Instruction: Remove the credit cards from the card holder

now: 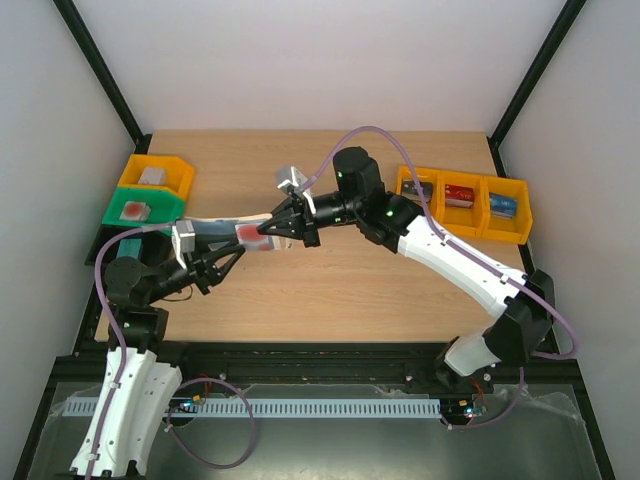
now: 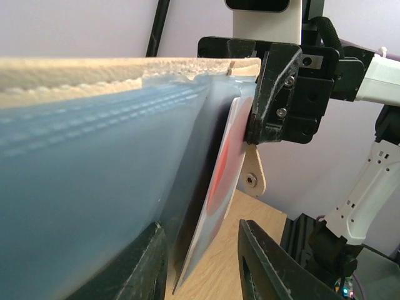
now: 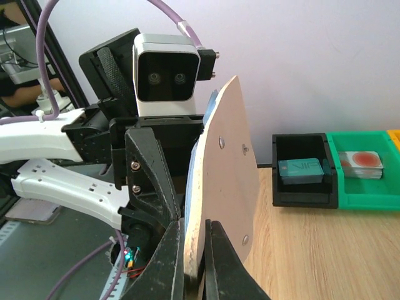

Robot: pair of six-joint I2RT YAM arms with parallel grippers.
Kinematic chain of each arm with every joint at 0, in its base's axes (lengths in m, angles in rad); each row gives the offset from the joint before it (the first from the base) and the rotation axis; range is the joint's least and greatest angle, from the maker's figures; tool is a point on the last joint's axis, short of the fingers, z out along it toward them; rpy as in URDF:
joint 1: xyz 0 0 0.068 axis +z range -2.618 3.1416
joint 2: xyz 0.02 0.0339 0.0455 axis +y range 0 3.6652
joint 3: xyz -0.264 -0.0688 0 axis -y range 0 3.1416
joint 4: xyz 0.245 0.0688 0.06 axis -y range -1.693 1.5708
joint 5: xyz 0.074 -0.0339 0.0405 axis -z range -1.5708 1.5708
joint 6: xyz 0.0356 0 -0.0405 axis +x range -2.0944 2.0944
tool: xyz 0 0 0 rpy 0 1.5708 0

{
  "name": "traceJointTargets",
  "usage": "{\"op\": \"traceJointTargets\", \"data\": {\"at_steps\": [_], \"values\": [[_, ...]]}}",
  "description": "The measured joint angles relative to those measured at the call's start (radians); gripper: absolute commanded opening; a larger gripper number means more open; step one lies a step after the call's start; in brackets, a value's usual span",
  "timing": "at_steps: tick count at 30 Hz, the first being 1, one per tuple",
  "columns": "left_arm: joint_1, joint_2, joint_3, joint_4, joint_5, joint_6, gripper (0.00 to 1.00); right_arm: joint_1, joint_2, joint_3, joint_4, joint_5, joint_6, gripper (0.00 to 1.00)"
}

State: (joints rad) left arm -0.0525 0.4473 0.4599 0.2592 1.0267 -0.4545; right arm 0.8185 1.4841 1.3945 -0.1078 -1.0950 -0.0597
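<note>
The card holder (image 1: 213, 230) hangs open above the table between my two grippers, beige outside (image 3: 228, 169) and blue inside (image 2: 94, 181). My right gripper (image 3: 195, 224) is shut on the edge of its beige flap, whose snap tab (image 2: 253, 176) hangs beside that gripper. A red credit card (image 2: 220, 187) sticks out of the holder's pocket and shows as a red patch (image 1: 250, 236) from above. My left gripper (image 2: 201, 228) stands open around the card and pocket. The right finger (image 2: 269, 262) is clear of the card, and the blue flap lies against the left finger.
A yellow bin (image 1: 157, 175) and a green bin (image 1: 140, 208) with cards stand at the table's left. A black bin (image 3: 300, 181) holds a teal card beside the green bin (image 3: 365, 178). Three yellow bins (image 1: 462, 200) stand at the back right.
</note>
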Motion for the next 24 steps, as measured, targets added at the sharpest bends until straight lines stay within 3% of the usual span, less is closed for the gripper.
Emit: {"op": "traceJointTargets", "data": {"at_steps": [6,10,13,17,21,24], "values": [[-0.010,0.008,0.000,0.012,-0.019,0.000,0.32,0.000,0.000,-0.018,0.043,-0.012,0.040,0.02],[-0.030,0.018,-0.002,0.031,-0.033,0.005,0.19,0.002,0.000,-0.031,0.095,-0.002,0.088,0.02],[-0.039,0.024,-0.003,0.042,-0.040,0.014,0.03,0.004,0.000,-0.038,0.135,0.004,0.132,0.02],[-0.039,0.026,-0.003,0.046,-0.029,0.038,0.02,0.002,0.000,-0.038,0.153,0.020,0.154,0.02],[-0.035,0.018,-0.003,0.042,-0.011,0.036,0.02,-0.007,0.000,-0.047,0.167,0.018,0.170,0.16],[-0.033,0.014,-0.003,0.036,0.013,0.012,0.02,-0.015,0.000,-0.057,0.185,0.002,0.179,0.20]]}}
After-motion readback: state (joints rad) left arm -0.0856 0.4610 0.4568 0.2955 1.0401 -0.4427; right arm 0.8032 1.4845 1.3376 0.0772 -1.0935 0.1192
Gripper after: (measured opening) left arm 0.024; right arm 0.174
